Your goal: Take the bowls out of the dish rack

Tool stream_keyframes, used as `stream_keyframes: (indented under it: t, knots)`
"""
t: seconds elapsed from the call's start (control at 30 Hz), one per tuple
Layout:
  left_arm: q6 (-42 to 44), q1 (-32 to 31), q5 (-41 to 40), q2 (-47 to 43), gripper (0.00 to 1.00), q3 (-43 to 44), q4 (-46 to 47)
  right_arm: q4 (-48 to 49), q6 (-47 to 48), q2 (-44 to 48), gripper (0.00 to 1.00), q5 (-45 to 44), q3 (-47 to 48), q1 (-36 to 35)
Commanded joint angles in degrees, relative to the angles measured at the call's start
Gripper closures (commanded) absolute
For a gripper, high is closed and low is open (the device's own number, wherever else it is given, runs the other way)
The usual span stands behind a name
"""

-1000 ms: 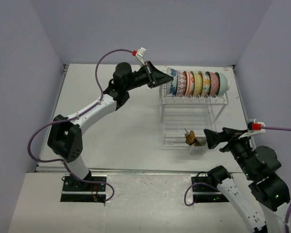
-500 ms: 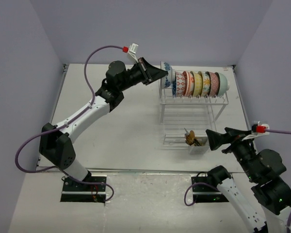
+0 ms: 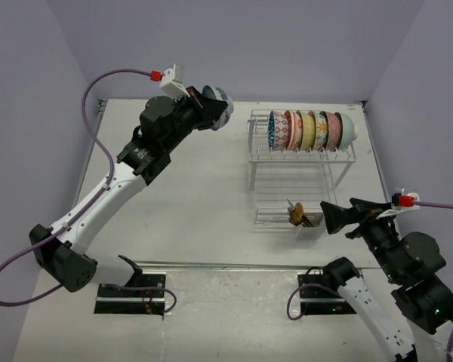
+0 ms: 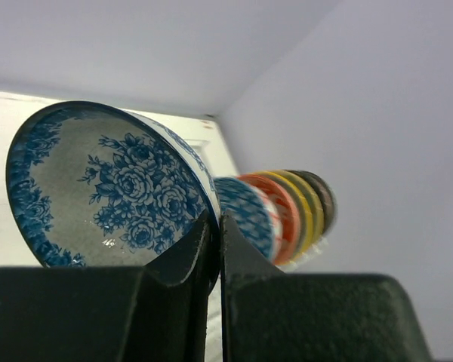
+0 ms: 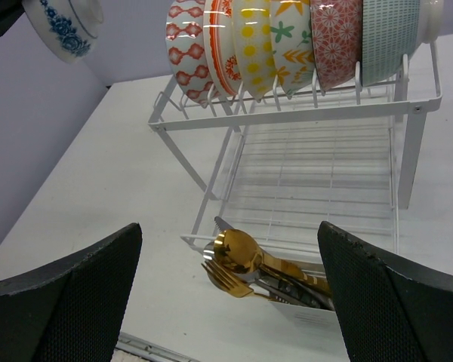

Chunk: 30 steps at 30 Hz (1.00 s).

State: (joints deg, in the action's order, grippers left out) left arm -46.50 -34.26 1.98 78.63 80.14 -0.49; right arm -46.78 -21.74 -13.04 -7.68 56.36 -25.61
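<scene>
Blue floral bowl [image 3: 216, 99] carried clear of the dish rack [image 3: 302, 158] since the earlier frame.
Left claw [image 4: 215, 237] clenched on its rim; remaining bowls [image 3: 309, 130] racked to the claw's right. Right claw [image 3: 331, 214] spread wide, empty.

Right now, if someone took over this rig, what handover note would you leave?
Left hand: shut on the rim of the blue floral ceramic bowl, held in the air left of the white wire dish rack.
Right hand: open, empty, near the rack's lower tier.
Done: one bowl is out of the rack, not yet set down.
Left: put it on the table, then unload the row of patterned bowls, about six, standing on edge in the upper tier.
</scene>
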Motion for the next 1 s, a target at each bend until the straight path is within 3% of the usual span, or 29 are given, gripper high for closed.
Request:
stream_keyframes:
  t: [0.0, 0.13, 0.2, 0.43, 0.57, 0.67, 0.97]
  knots:
    - [10.71, -0.02, -20.05, -2.69, 1.0, 3.97, -11.0, -0.24, 1.08, -0.15, 0.01, 1.53, 1.47, -0.24]
    - [15.2, 0.42, -36.47, -0.68, 1.0, 4.59, -20.75, 0.38, 1.17, -0.41, 0.01, 2.23, 1.12, -0.32]
    - [17.31, 2.6, -38.71, 2.74, 1.0, 5.9, -25.49, 0.47, 1.17, -0.67, 0.01, 2.76, 1.04, -0.32]
    - [21.53, 13.86, -27.4, 19.35, 1.0, 11.35, -34.91, 0.73, 1.08, -1.2, 0.01, 4.25, 1.03, -0.32]
    - [23.12, 16.5, -28.52, 34.53, 1.0, 18.64, -42.3, -0.23, 1.96, -1.38, 0.01, 3.64, 1.47, -0.32]
    - [23.38, 17.3, -28.08, 40.7, 1.0, 21.37, -42.93, -0.76, 2.4, -1.29, 0.01, 3.64, 1.56, -0.24]
    - [23.38, 18.62, -27.56, 46.88, 1.0, 21.73, -41.34, -0.94, 2.93, -0.94, 0.01, 3.73, 1.39, -0.32]
